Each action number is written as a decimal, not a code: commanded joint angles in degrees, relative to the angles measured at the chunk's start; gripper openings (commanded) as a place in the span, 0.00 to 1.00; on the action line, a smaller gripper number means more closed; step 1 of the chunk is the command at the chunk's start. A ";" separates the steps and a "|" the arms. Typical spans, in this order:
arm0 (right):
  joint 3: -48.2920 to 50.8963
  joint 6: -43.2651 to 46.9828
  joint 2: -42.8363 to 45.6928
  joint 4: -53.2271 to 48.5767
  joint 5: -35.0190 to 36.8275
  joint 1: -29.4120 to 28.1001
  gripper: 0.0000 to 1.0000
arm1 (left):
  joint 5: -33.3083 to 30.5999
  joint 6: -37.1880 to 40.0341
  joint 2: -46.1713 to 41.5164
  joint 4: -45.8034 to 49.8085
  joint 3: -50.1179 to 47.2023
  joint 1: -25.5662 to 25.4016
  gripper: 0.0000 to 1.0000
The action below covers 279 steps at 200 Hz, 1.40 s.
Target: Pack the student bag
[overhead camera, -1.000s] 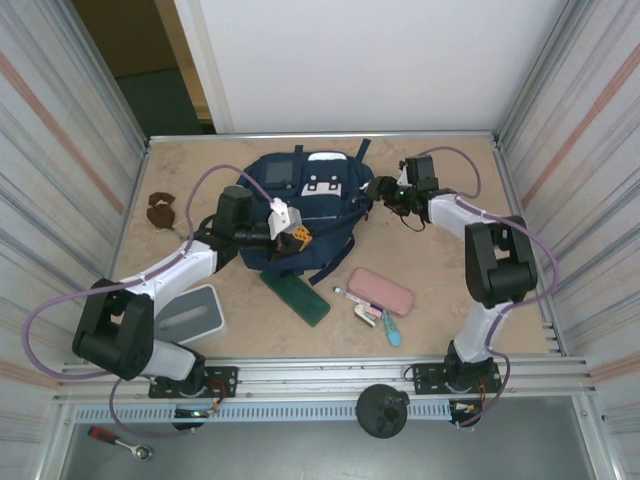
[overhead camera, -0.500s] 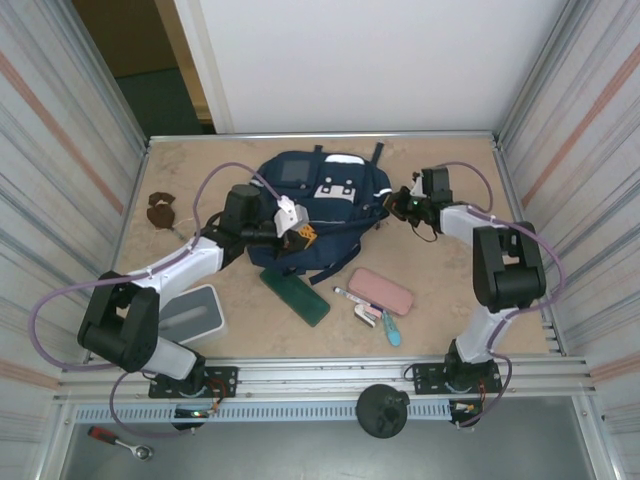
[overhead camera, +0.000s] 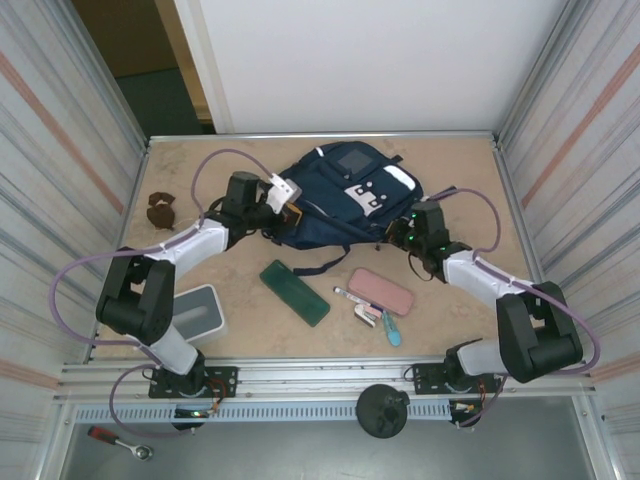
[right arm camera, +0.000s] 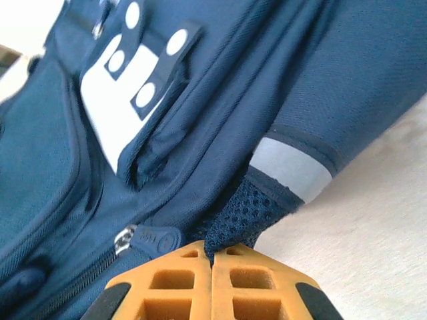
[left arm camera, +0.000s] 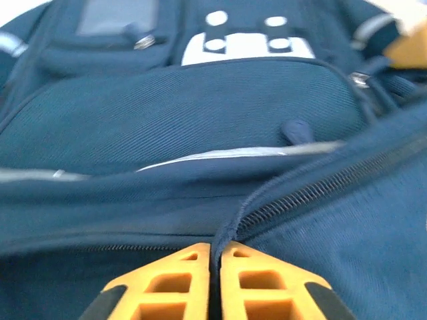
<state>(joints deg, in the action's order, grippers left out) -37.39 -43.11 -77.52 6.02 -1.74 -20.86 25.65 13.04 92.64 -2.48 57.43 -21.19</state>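
— What is held at the left gripper (left arm camera: pixel 215 250)?

— A fold of navy cloth beside a zipper (left arm camera: pixel 313 190) is pinched between the orange pads, which are drawn almost together. At the right gripper (right arm camera: pixel 213 252) the pads are closed tight on a dark mesh tab (right arm camera: pixel 243 207) below a grey stripe.

— So the student bag (overhead camera: pixel 325 210) is gripped at both sides?

— It is. It is laid on the table (overhead camera: pixel 200 170), in the far half, spread between the two arms.

— What could be spoiled from here?

— The left pinch is thin. If the arms are drawn apart, the cloth may be pulled free and that side dropped. A loose strap (overhead camera: pixel 335 262) is trailed toward the green case (overhead camera: pixel 295 292), which could be dragged along if the bag is shifted.

— And its lie?

— The front, with the white patch (overhead camera: pixel 365 195), is turned upward. The long axis is judged to run across the table, skewed from near-left to far-right. Which end is the top cannot be told.
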 commanded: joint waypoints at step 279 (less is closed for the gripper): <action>-0.95 -0.39 -19.85 13.91 -16.67 -0.41 0.11 | -42.47 -27.96 14.49 8.78 13.25 -27.59 0.63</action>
<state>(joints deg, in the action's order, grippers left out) -39.97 -41.52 -95.31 18.83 -15.66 -20.64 -11.94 -15.05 105.51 2.87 67.68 -48.58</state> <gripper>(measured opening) 0.111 0.626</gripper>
